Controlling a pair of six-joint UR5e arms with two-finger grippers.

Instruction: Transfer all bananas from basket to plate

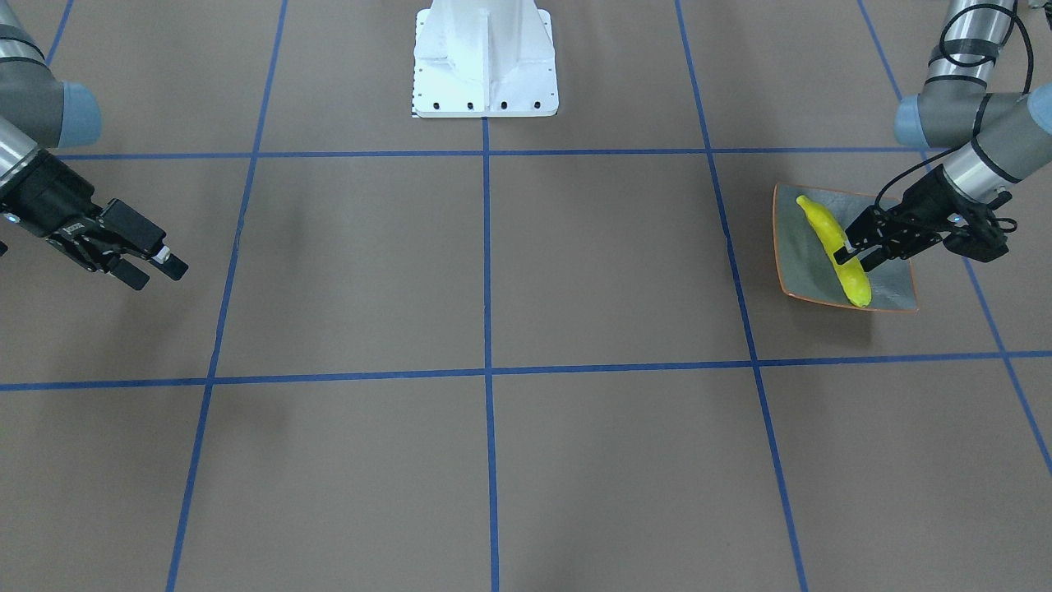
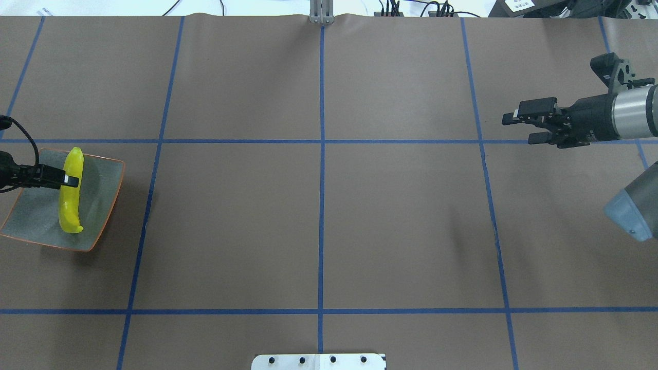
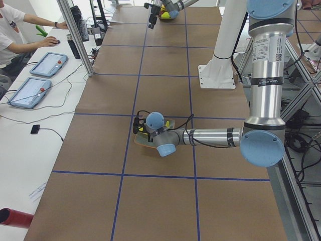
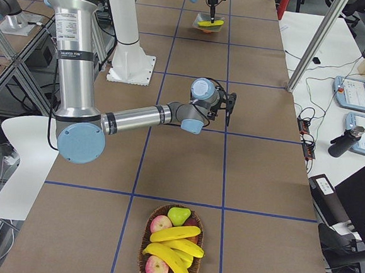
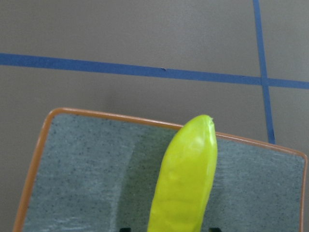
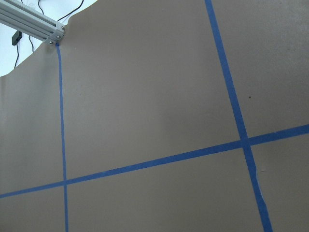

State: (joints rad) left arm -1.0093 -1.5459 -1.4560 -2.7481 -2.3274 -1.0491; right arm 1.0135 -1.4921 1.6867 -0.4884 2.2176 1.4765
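One yellow banana [image 1: 822, 224] [image 2: 69, 205] [image 5: 186, 183] lies along the grey-green plate [image 1: 801, 263] [image 2: 100, 195] [image 5: 87, 169] at the table's left end. My left gripper [image 1: 857, 253] [image 2: 69, 181] is low over the plate, its fingers part open on both sides of the banana's middle. The basket [image 4: 143, 250] stands at the table's right end, seen clearly only in the exterior right view, and holds more bananas [image 4: 175, 234]. Far from the basket, my right gripper [image 1: 154, 273] [image 2: 520, 127] hangs open and empty above the table.
Red apples [image 4: 161, 223] and a green pear [image 4: 177, 215] share the basket with the bananas. The white robot base [image 1: 485, 62] stands at the middle of the robot's edge. A person sits at a side desk with tablets [image 3: 47, 63].
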